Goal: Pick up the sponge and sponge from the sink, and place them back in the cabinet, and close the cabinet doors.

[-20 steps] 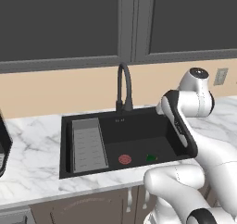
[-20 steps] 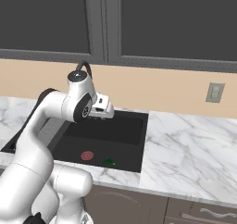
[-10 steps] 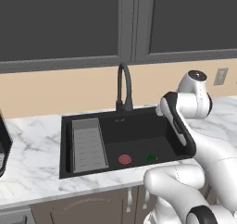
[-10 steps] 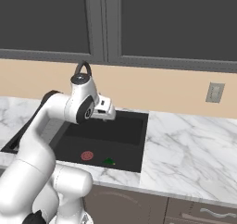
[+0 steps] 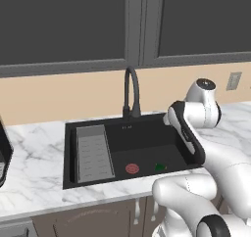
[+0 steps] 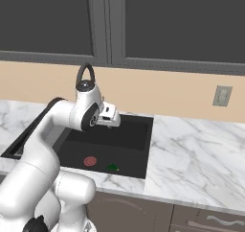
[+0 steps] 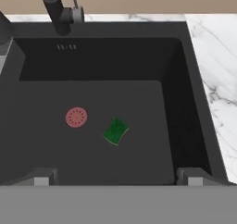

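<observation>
One sponge point(image 7: 115, 131), a small green block with a yellow edge, lies flat on the floor of the black sink point(image 7: 185, 70), just right of the red drain disc point(image 7: 76, 117). It also shows as a green spot point(image 5: 160, 167) point(image 6: 113, 167) near the sink's front wall. My gripper point(image 7: 116, 177) hangs open high above the basin, looking down, with the sponge roughly midway between its fingertips point(image 7: 42, 177) and well below them. Nothing is held. The cabinet and its doors show below the counter.
A black arched faucet point(image 5: 131, 91) rises at the sink's back rim. A grey ribbed tray point(image 5: 93, 154) fills the basin's left part. White marble counter point(image 6: 191, 154) spreads to the right. Dark glass wall cupboards point(image 5: 63, 25) hang overhead. A wall outlet point(image 6: 221, 96) is at right.
The arm's upper joint and hand have sunk slightly toward the sink. The sponge has not moved and the gripper has stayed open.
</observation>
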Motion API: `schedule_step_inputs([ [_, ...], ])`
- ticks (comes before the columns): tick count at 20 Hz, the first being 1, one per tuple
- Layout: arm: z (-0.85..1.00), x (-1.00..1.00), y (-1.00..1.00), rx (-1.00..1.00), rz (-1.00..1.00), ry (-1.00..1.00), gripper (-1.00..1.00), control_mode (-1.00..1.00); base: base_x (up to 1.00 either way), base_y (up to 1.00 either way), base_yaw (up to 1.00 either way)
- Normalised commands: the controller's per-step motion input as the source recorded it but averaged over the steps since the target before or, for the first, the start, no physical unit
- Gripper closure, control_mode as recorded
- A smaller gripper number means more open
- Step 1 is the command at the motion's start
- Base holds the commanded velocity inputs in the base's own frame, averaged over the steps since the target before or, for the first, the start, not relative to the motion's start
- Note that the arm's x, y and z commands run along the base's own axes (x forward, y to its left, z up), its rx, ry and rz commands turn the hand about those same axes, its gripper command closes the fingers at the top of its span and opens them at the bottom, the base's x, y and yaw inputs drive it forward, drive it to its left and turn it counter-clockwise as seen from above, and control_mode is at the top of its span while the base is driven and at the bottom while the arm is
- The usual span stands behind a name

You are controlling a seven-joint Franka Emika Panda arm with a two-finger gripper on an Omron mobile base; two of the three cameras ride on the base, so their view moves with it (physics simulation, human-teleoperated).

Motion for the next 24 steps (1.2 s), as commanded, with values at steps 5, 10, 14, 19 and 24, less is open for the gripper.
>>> schedule_step_inputs([
  [5,-0.14,0.15,0.00,0.00,0.00,0.00,-1.00,-1.00,0.00,0.00,0.00],
  [10,-0.04,0.21,0.00,0.00,0.00,0.00,-1.00,-1.00,0.00,0.00,0.00],
  [14,-0.03,0.10,0.00,0.00,0.00,0.01,-1.00,-1.00,0.00,0.00,0.00],
  [19,-0.03,0.02,0.00,0.02,0.00,0.07,-1.00,-1.00,0.00,0.00,0.00],
  [24,0.00,0.00,0.00,0.03,0.00,0.11,-1.00,-1.00,0.00,0.00,0.00],
])
